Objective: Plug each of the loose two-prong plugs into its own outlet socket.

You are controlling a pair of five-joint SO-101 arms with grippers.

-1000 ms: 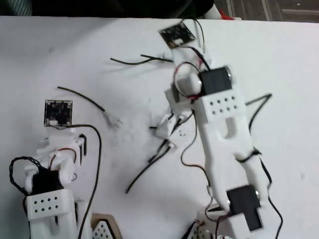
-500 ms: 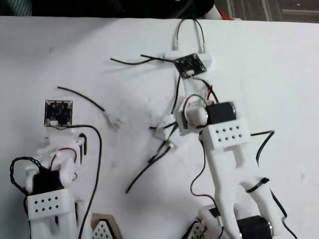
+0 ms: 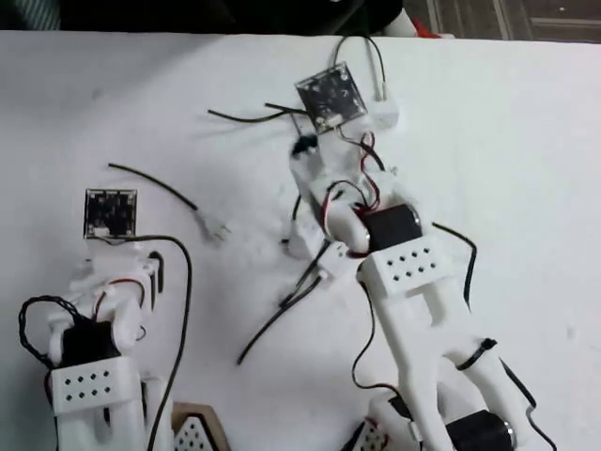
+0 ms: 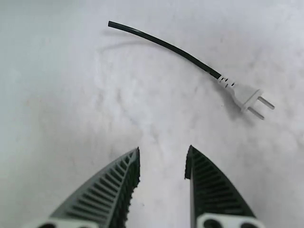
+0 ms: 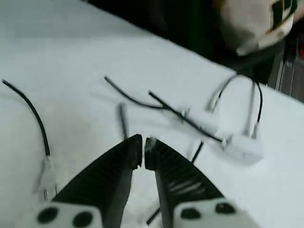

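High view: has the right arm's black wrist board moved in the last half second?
Yes. The wrist board swung left and toward the far edge of the table; it covered the white socket block then, now sits beside it.

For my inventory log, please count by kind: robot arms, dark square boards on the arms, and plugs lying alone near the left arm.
Robot arms: 2
Dark square boards: 2
Plugs lying alone: 1
Total: 5

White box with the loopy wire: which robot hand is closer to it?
Right. The right gripper is out at the far side, a short way from the white box. The left gripper is far off, at the near left.
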